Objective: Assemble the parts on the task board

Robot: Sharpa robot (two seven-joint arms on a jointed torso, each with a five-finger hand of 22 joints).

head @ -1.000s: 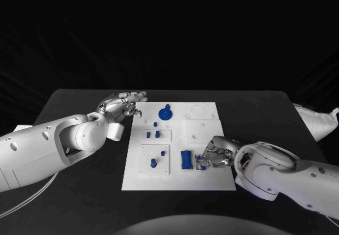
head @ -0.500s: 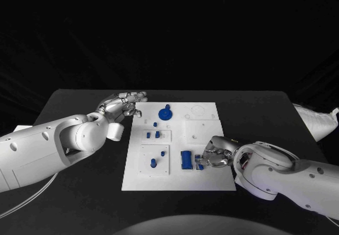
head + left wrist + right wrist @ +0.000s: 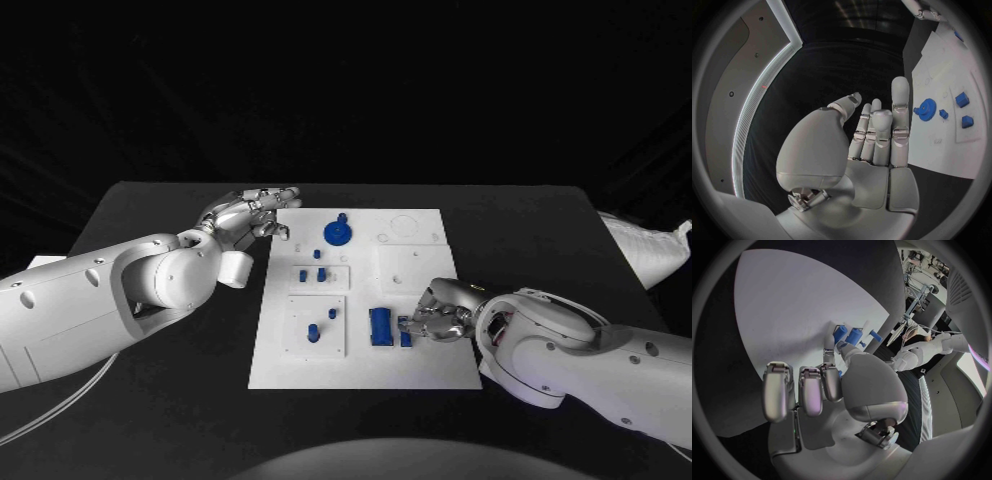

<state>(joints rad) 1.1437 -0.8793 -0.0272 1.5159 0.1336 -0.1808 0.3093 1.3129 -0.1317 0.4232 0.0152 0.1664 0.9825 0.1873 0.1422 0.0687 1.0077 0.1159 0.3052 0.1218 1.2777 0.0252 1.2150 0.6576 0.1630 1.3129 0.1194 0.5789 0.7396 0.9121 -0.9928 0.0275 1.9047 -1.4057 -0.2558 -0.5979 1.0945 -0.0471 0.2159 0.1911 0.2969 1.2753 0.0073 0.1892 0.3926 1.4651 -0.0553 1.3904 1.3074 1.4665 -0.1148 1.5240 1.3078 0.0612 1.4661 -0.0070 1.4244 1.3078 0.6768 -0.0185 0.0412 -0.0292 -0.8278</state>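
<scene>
Item: long blue part [image 3: 379, 326], on the task board [image 3: 433, 372] near its front edge, long axis running front to back. My right robot hand [image 3: 440, 316] sits just beside it, fingers curled onto a small blue piece [image 3: 405, 339]. My left robot hand [image 3: 248, 212], fingers loosely extended and empty, rests off the board's far corner, well apart.

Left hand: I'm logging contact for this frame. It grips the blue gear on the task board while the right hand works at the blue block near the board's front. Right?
Not quite. In the head view the left hand holds nothing; it sits at the task board's far left corner, apart from the blue gear. The right hand is at the blue block.
</scene>
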